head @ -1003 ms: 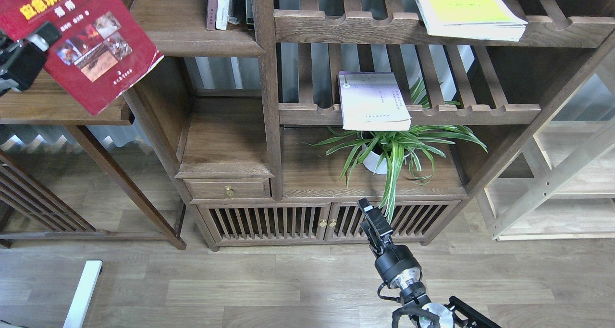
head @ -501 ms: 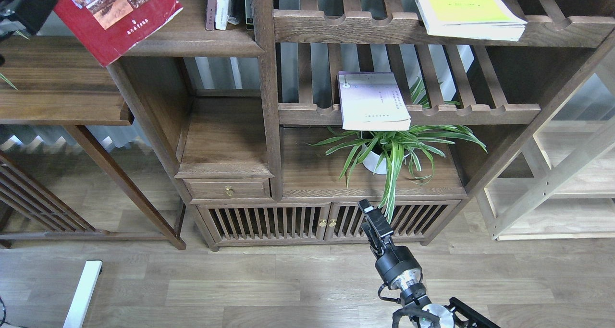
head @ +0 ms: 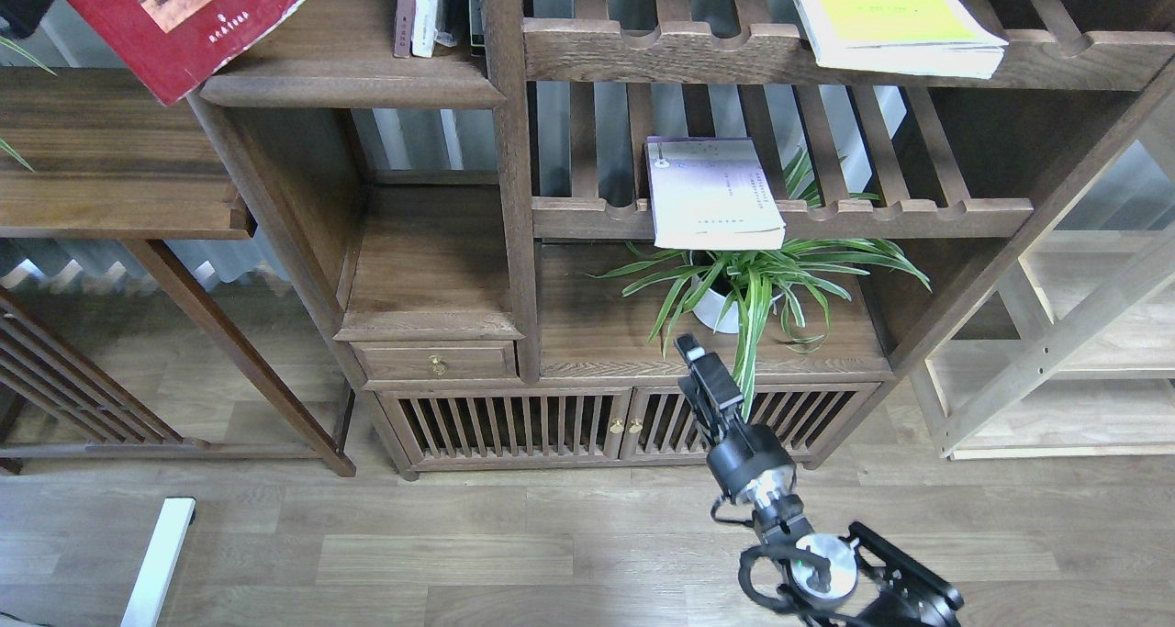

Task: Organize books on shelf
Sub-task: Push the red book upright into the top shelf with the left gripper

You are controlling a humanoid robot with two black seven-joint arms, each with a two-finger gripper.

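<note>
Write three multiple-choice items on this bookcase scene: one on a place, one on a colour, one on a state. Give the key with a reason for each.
1. Where does the white-lavender book lie?
A. On the floor
B. On a slatted rack above the potted plant
C. In the drawer

2. What colour is the cover of the book at the top right?
A. Yellow-green
B. Blue
C. Black

3. How does the dark red book sit?
A. Upright among the thin books
B. Flat inside the lower cabinet
C. Tilted, overhanging the left end of the solid shelf

Key: B, its front edge juts over the plant's leaves; A, bright yellow-green face over white pages; C, its corner pokes past the shelf's end.
</note>
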